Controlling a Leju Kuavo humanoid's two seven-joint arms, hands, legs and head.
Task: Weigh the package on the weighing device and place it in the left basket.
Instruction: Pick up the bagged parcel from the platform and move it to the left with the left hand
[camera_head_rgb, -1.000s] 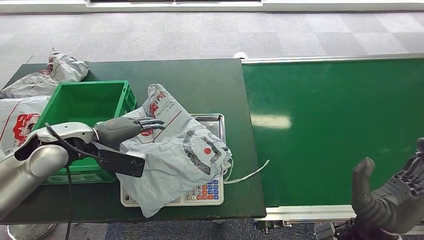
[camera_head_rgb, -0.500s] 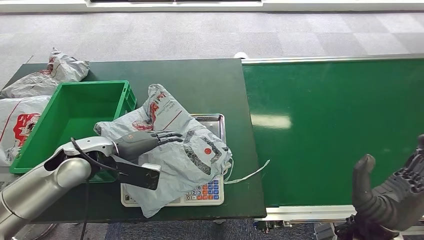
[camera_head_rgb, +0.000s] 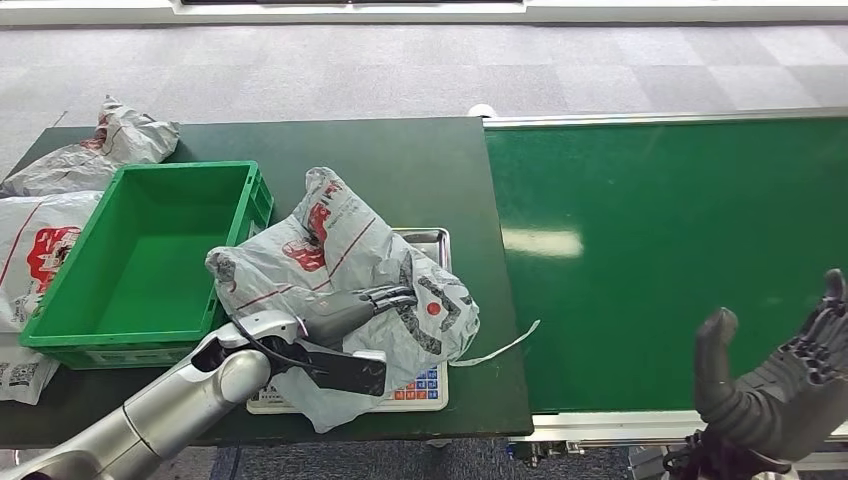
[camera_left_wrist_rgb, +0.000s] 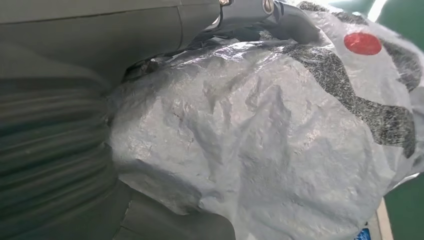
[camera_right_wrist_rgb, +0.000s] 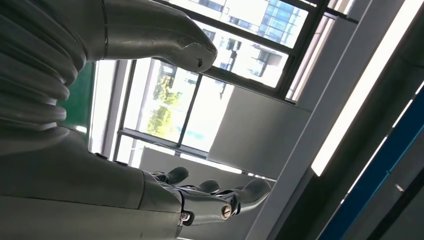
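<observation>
The left hand (camera_head_rgb: 345, 305) reaches toward two o'clock, fingers extended flat. The right hand (camera_head_rgb: 775, 380) is raised at five o'clock, palm up, fingers spread.

package (camera_head_rgb: 345, 290) lain on scale (camera_head_rgb: 425, 385), beside green basket (camera_head_rgb: 150, 255) | left hand (camera_head_rgb: 345, 310) rested on package | right hand (camera_head_rgb: 775, 380) held spread over conveyor (camera_head_rgb: 660, 230)

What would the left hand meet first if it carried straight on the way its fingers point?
Likely nothing new: the left hand already lies on the grey package atop the scale; beyond lies the green conveyor belt.
</observation>
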